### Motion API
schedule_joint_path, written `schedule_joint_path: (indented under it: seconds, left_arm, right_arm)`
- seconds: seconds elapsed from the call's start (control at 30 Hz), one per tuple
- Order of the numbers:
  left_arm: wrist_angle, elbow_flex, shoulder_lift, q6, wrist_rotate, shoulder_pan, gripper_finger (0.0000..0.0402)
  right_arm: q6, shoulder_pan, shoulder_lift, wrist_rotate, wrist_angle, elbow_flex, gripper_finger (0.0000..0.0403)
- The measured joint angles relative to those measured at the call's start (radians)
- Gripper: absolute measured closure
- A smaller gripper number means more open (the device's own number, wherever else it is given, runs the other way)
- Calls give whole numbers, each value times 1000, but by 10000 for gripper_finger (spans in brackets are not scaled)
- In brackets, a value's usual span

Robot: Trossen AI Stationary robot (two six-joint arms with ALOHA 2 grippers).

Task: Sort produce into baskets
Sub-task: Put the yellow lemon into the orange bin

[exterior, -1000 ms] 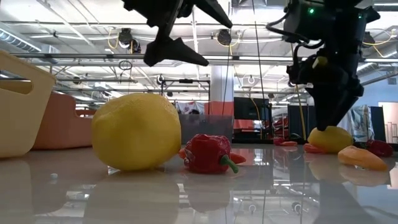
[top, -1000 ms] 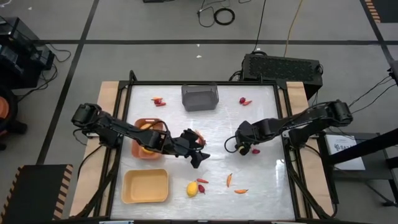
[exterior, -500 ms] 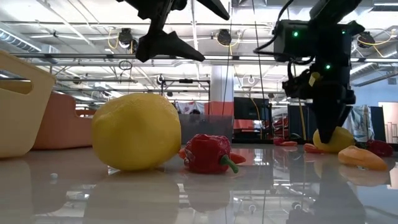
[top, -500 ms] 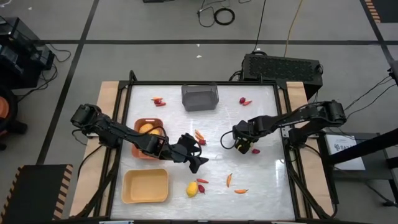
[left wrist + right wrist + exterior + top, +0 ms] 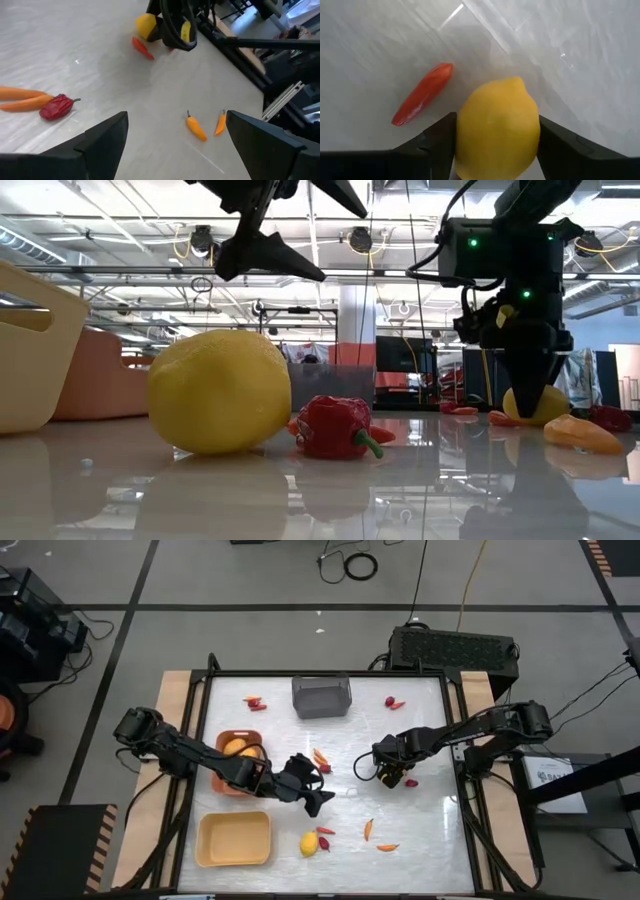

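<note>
My right gripper [image 5: 386,768] is low at the table's middle right, with its fingers [image 5: 437,145] on either side of a yellow lemon [image 5: 497,127] and touching it. The lemon rests on the table [image 5: 541,404]. A red stick [image 5: 422,100] lies beside it. My left gripper [image 5: 312,797] is open and empty, hovering above the table's middle [image 5: 176,120]. An orange-brown tray [image 5: 222,780] holds yellow fruits. A pale yellow tray [image 5: 235,839] sits at the front left. A grey bin [image 5: 321,696] stands at the back.
A second lemon [image 5: 310,843] and a red pepper [image 5: 325,840] lie at the front middle, with orange sticks [image 5: 368,829] to their right. Carrots [image 5: 320,757] lie by the left gripper. Red pieces [image 5: 254,702] [image 5: 393,702] flank the bin.
My right gripper has moved slightly down and its fingers have drawn in around the lemon. My left gripper has moved a little toward the table's front.
</note>
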Motion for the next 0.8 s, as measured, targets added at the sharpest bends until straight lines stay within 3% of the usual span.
schedule_joint_path:
  seconds: [0.23,0.47,0.6,0.8]
  left_arm:
    - [-70,0,-23,54,64,6,62]
    - [-119,-1,-165,143,18,36,62]
    - [-194,-1,-279,245,-49,47,62]
    - [-449,-1,-455,322,-206,51,62]
  right_arm:
    - [-45,0,-11,-5,-39,45,181]
    - [-58,0,-11,-4,-4,172,184]
    - [-63,1,-11,-3,156,253,184]
    - [-101,1,-7,2,573,289,184]
